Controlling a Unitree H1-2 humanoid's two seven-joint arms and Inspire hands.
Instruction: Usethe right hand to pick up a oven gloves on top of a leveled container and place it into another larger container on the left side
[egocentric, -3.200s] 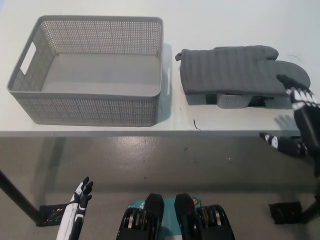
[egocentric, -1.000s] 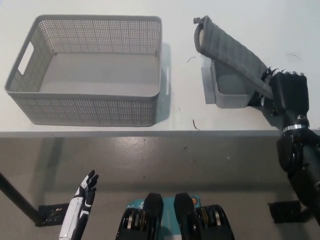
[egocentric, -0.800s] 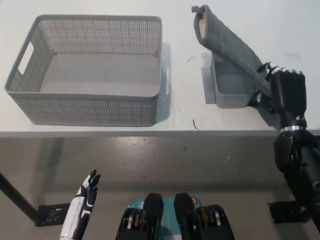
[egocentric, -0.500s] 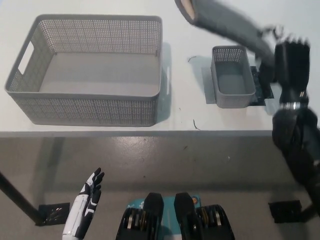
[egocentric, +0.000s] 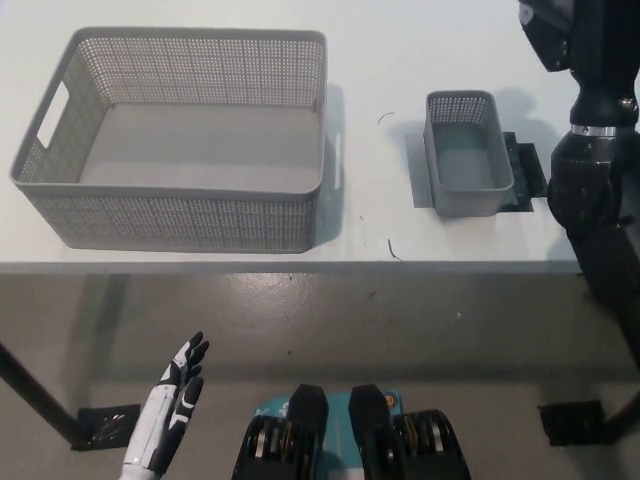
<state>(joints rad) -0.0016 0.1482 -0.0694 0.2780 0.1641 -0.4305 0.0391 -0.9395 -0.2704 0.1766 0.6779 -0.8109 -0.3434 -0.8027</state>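
While the pale flat surface (egocentric: 370, 40) fills the upper half of the head view, the oven glove itself is nowhere to be seen; it lies outside the picture, and judging from the task it is probably up with the right hand. Largest on the surface is the wide grey perforated plastic basket (egocentric: 180, 215) at the left, with a slot handle in its short wall and nothing inside. Next in size is the black right arm (egocentric: 597, 190), rising along the right edge to the black right hand (egocentric: 575, 30), which is cut off by the top corner, so whether it is clenched, released or grasping the glove cannot be told. Well apart from the basket, on the right, sits the small narrow grey perforated container (egocentric: 466, 165), also empty, resting on a dark base that shows at its right side. Smallest, the white left hand (egocentric: 172, 405) hangs low at the lower left, below the surface edge, fingers spread and holding nothing.

The likely risk is a long limp glove swinging during the carry leftward and catching the basket's near rim, or draping over it instead of dropping inside.
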